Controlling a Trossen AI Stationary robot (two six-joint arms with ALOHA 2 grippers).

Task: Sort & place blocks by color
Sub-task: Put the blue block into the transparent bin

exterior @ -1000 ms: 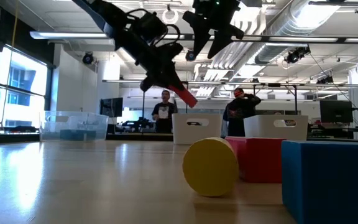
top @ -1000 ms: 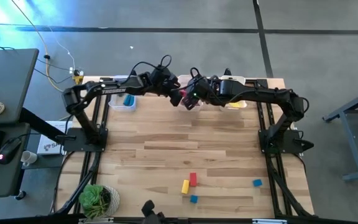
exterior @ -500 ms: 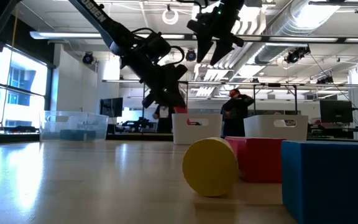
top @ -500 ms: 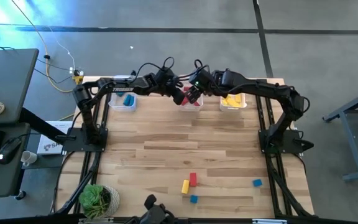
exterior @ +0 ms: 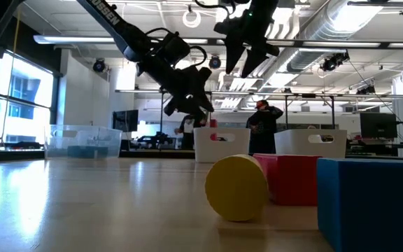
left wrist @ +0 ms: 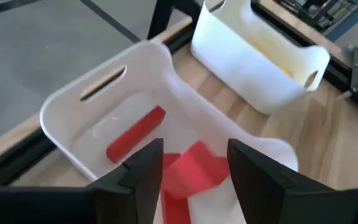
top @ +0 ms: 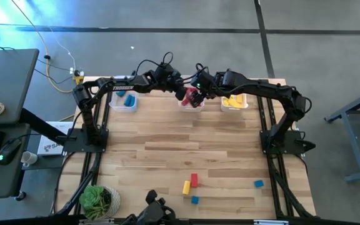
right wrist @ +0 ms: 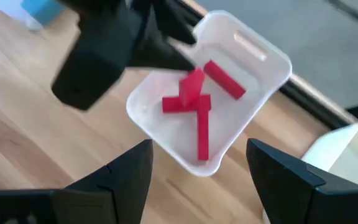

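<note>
Three bins sit along the 12 o'clock edge of the wooden surface [top: 167,144]: a left bin [top: 123,101] with two blue blocks [top: 129,100], a middle bin [top: 191,102] with red blocks [right wrist: 194,99], and a right bin [top: 234,102] with yellow blocks [top: 231,100]. The left tool [top: 181,95] hangs over the middle bin, its fingers [left wrist: 142,171] parted with nothing clamped between them; in its wrist view the red blocks lie in the bin directly below the gap, one bar further back. The right tool [top: 200,84] hovers just at 3 o'clock of the left tool, above the same bin, fingers [right wrist: 123,177] spread wide and empty.

Four more blocks lie well apart from both tools near the 6 o'clock edge: a red bar [top: 194,180], a yellow bar [top: 185,187] touching or just beside it, a small blue cube [top: 194,200], and another blue cube [top: 258,184] toward 4 o'clock. A potted plant [top: 97,200] stands at the 7 o'clock corner.

Beyond the surface, the low view shows an open room with ceiling ducts and a person [exterior: 261,126] standing behind the bins.
</note>
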